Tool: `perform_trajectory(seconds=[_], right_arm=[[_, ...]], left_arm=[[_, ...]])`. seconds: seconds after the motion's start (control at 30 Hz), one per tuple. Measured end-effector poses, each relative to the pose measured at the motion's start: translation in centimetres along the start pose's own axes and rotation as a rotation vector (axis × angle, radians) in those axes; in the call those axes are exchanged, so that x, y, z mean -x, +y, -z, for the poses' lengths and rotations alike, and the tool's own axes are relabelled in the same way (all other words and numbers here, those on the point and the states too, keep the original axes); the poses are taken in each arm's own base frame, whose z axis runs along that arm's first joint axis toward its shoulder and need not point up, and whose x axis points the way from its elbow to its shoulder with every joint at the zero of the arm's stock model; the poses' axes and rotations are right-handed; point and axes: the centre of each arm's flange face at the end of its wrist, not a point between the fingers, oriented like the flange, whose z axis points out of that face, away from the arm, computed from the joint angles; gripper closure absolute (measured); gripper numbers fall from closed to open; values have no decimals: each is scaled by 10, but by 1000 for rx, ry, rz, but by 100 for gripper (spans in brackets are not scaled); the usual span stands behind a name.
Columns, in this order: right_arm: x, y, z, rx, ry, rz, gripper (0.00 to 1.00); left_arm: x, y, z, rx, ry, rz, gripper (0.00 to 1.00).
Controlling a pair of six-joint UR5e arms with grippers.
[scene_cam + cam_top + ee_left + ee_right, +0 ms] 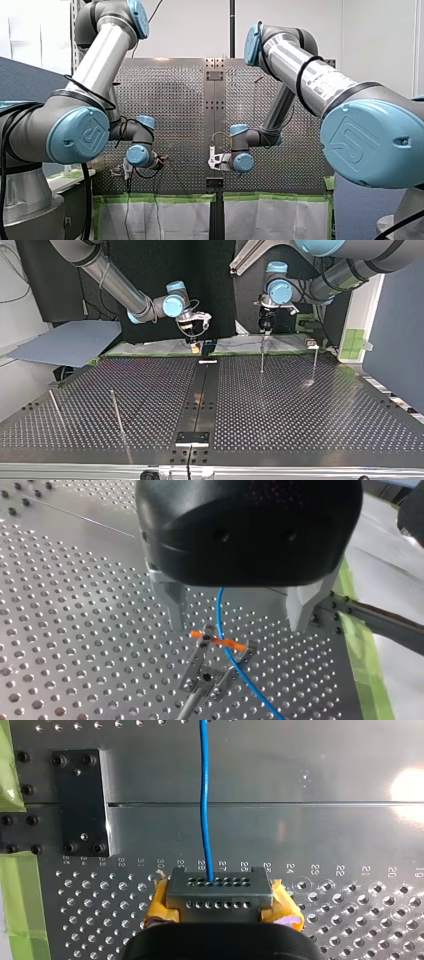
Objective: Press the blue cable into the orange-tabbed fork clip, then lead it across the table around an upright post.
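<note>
In the left wrist view my left gripper (235, 625) is open, its metal fingers (172, 611) standing on either side of the blue cable (220, 615). Just under them the cable passes between the prongs of the fork clip (207, 667) and crosses its orange tab (202, 635). In the right wrist view my right gripper (220, 912), with yellow pads (159, 906), is shut on a grey perforated block (219, 892). The blue cable (204, 800) leaves that block and runs straight ahead. In the top view my left gripper (265, 329) hangs at the far right and my right gripper (196, 342) near the far middle.
Thin upright posts stand on the perforated table: two (261, 356) (315, 362) at the top view's far right and two (117, 412) (55, 407) at its near left. A black plate (80, 802) is bolted across the centre seam. Green tape (357, 645) lines the table's edge.
</note>
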Motion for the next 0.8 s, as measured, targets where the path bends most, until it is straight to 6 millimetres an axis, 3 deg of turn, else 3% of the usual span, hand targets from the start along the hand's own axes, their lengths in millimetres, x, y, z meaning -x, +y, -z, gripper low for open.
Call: perform_trajectory(seconds=[0.8], right_arm=[[3,-6,2,-16,-12,2,100]], left_arm=[[-1,0,1,2,8,-5,0]])
